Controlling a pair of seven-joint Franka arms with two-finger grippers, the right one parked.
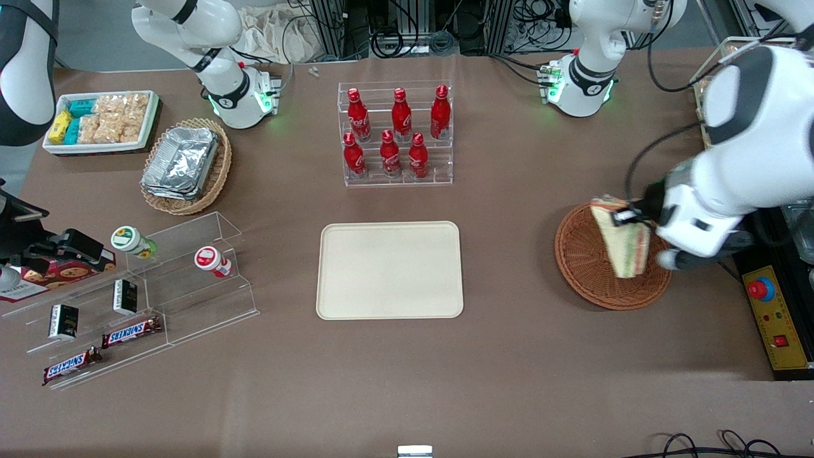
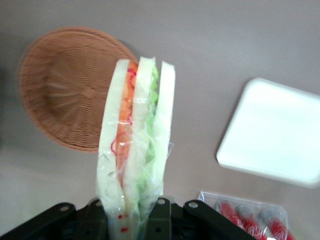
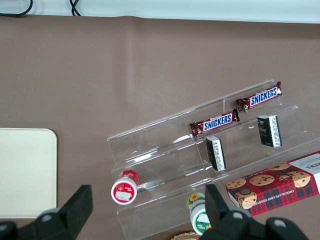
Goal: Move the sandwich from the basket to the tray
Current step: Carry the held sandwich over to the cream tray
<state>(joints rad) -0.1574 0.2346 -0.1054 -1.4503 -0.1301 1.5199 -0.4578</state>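
The gripper [image 1: 626, 219] is clamped on one end of the sandwich [image 1: 622, 238], holding the wrapped wedge lifted above the basket [image 1: 582, 267]; in the wrist view its fingers [image 2: 159, 220] are plainly visible at the bottom. The wedge also hides part of the basket's rim. The left arm [image 1: 731, 172] bends over the working arm's end of the table, well apart from the bare tray [image 1: 390, 270].

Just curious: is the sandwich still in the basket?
Out: the gripper holds the sandwich above the empty basket.
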